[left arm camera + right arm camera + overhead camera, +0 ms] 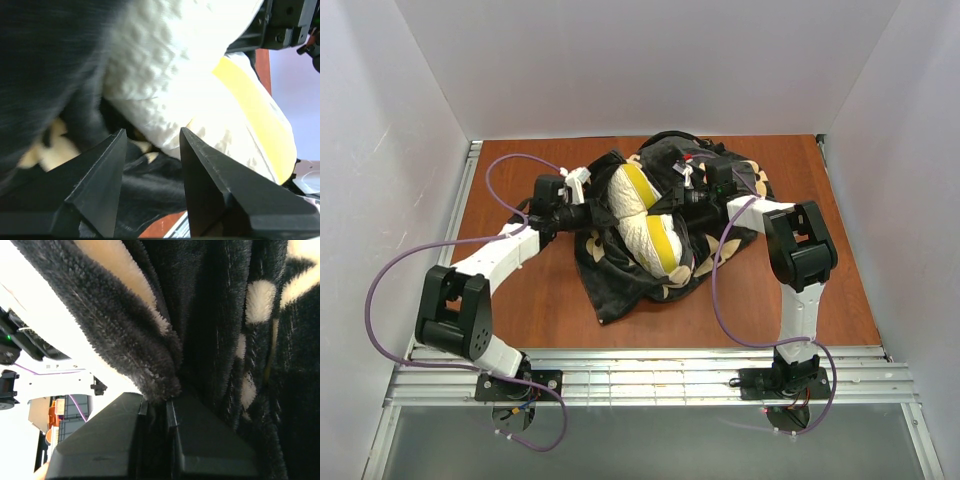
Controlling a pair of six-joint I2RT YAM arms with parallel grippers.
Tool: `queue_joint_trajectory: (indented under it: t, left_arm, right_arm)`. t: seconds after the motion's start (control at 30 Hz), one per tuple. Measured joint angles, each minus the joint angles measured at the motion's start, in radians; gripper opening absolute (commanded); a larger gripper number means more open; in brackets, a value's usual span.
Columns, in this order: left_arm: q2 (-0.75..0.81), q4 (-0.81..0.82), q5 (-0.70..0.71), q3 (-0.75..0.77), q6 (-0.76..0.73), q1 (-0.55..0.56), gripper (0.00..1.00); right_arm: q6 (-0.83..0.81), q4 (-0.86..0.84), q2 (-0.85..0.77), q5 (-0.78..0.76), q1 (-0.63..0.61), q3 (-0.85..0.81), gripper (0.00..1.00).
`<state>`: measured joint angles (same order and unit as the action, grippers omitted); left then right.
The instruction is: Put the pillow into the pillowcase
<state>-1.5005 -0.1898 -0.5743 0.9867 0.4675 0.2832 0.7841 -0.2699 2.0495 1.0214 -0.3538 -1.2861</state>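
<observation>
Pillow [642,222] sits mid-worktop [520,300], doubled over on the pillowcase [620,285], black plush bunched under & behind it. It's plump, quilted white w/ a yellow band. Prob. light & squashy, apt to spring back; I'd grab a corner or the band seam. Case looks limp, fuzzy, tan flowers; its hem is the spot to hold. My left fingers [100,185] are spread, nothing between, close under the pillow. Right fingers [210,440] pinch a plush fold of the case.
</observation>
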Motion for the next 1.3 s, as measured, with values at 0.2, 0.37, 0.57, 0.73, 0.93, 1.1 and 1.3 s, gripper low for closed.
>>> queue_joint_trajectory:
  t: [0.2,0.37,0.57,0.73,0.93,1.1,1.3]
  left_arm:
    - [-0.078,0.093,0.041,-0.026,0.095,0.06,0.27]
    - [-0.127,0.138,0.071,-0.08,0.145,0.05,0.29]
    - [-0.15,0.166,0.098,-0.097,0.165,0.045,0.38]
    - [-0.181,0.165,0.101,-0.099,0.18,0.039,0.25]
    - [-0.178,0.16,0.113,-0.148,0.176,-0.016,0.16]
    - [-0.163,0.167,0.092,-0.15,0.168,-0.023,0.28]
    - [-0.165,0.164,0.101,-0.105,0.161,0.015,0.31]
  right_arm:
    - [0.026,-0.016,0.0,0.003,0.0,0.0,0.01]
    - [0.032,-0.018,0.0,0.003,-0.004,0.0,0.01]
    - [0.048,-0.019,0.0,0.002,-0.006,0.0,0.01]
    - [0.064,-0.026,0.0,0.002,-0.006,0.008,0.01]
    - [0.101,-0.051,-0.006,0.004,-0.005,0.009,0.01]
    - [0.137,-0.088,-0.007,0.007,-0.005,0.024,0.01]
    - [0.242,-0.207,-0.009,0.019,-0.002,0.067,0.01]
